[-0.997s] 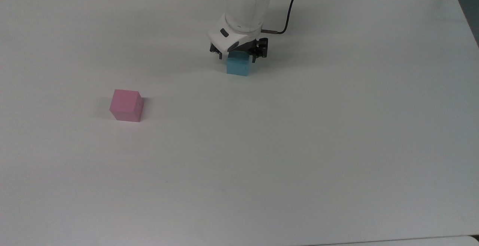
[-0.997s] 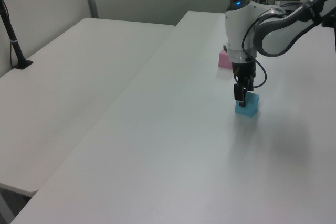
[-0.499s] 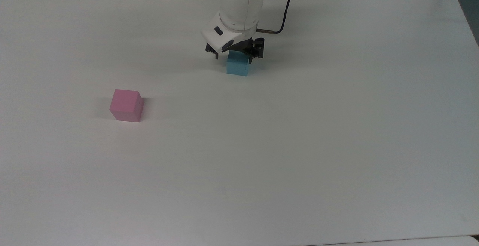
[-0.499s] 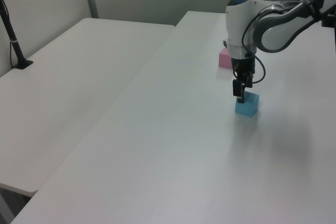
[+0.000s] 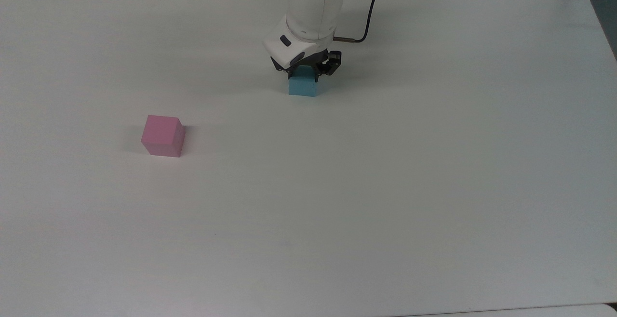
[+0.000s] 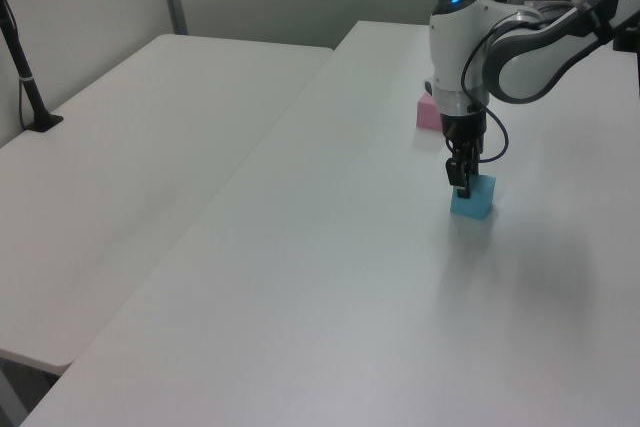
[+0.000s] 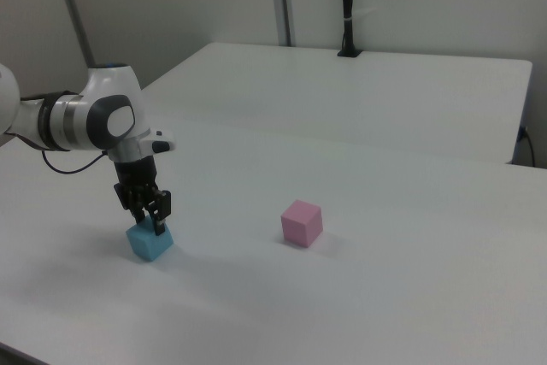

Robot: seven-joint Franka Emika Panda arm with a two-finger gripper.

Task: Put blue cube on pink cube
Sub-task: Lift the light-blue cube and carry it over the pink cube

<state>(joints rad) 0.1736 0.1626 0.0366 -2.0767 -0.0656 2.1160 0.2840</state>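
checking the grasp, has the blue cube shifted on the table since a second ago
Yes, slightly. In the top view the blue cube has slid a little toward the top view's left, nearer the pink cube, which has stayed put. The hand sits on it.

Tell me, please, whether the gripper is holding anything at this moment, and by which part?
The gripper is shut on the blue cube, its fingers clamping the cube's upper part on opposite sides; the cube rests on the table.

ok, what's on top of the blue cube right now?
The gripper sits over the blue cube, fingers down along its upper sides and closed on it. Nothing else rests there. The cube's top face is largely covered by the gripper. The pink cube stands apart.
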